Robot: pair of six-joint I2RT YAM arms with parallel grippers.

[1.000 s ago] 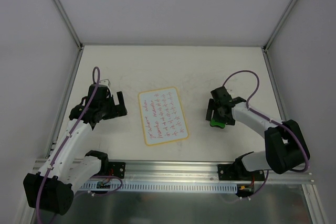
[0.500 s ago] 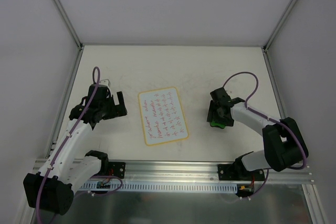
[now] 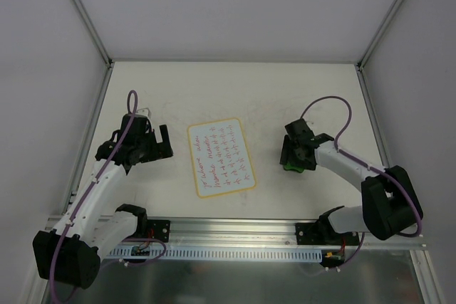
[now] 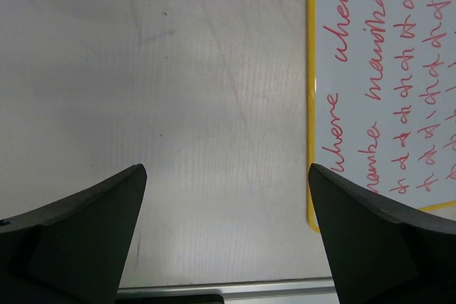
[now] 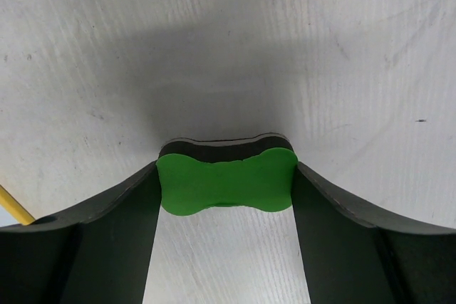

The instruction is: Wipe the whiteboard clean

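Note:
The whiteboard (image 3: 220, 156), white with a yellow-orange rim and rows of red handwriting, lies flat in the middle of the table; its left part shows in the left wrist view (image 4: 385, 83). My right gripper (image 3: 293, 164) is shut on the green bone-shaped eraser (image 5: 226, 181), holding it by its two ends just above the tabletop, to the right of the board; the eraser shows as a green spot in the top view (image 3: 291, 167). My left gripper (image 3: 165, 140) is open and empty, just left of the board; its fingertips (image 4: 107, 204) frame bare table.
The scuffed white tabletop (image 3: 256, 90) is walled at the back and both sides. A metal rail (image 3: 235, 229) runs along the near edge between the arm bases. A corner of the board's yellow rim shows at the lower left of the right wrist view (image 5: 14, 206).
My right gripper with the eraser has barely moved. The left arm has barely moved.

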